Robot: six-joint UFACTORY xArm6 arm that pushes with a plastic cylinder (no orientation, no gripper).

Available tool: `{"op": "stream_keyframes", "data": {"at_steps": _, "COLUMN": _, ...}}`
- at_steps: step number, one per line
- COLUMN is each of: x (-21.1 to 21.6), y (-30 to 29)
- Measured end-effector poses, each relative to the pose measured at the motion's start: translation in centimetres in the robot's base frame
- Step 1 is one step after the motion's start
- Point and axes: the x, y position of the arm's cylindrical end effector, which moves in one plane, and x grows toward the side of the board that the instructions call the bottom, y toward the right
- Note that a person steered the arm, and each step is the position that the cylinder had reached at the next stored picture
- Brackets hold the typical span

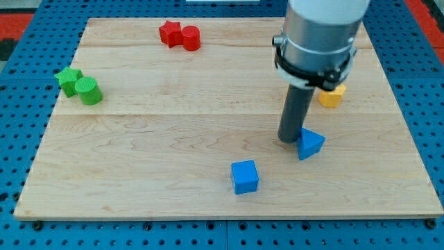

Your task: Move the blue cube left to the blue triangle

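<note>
Wooden board (pixel 173 167) on blue pegboard, seen from above at an angle. No hand or jaws on the arm, just a dark rod; my tip (pixel 290 141) sits right beside the blue triangle (pixel 310 144), on its left, nothing held. Blue cube (pixel 244 176) lies nearer the view's bottom & left of the triangle, apart from it. Yellow block (pixel 331 96) partly hidden behind arm. Red star (pixel 170 32) touches red cylinder (pixel 190 37) at top; green star (pixel 68 79) w/ green cylinder (pixel 89 91) at left.

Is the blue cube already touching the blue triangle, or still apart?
Apart. The small blue cube sits toward the view's lower left of the blue triangle, bare wooden board between them; my tip is beside the triangle.
</note>
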Motion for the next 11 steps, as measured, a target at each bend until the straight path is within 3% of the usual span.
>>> {"op": "stream_keyframes", "data": {"at_steps": 1, "x": 4.7, "y": 6.5}}
{"op": "stream_keyframes", "data": {"at_steps": 2, "x": 4.2, "y": 7.2}}
{"op": "stream_keyframes", "data": {"at_steps": 3, "x": 0.2, "y": -1.6}}
{"op": "stream_keyframes", "data": {"at_steps": 4, "x": 0.9, "y": -11.3}}
{"op": "stream_keyframes", "data": {"at_steps": 5, "x": 5.3, "y": -12.7}}
{"op": "stream_keyframes", "data": {"at_steps": 7, "x": 6.7, "y": -11.5}}
{"op": "stream_keyframes", "data": {"at_steps": 10, "x": 7.2, "y": -0.3}}
{"op": "stream_keyframes", "data": {"at_steps": 11, "x": 6.6, "y": -8.7}}
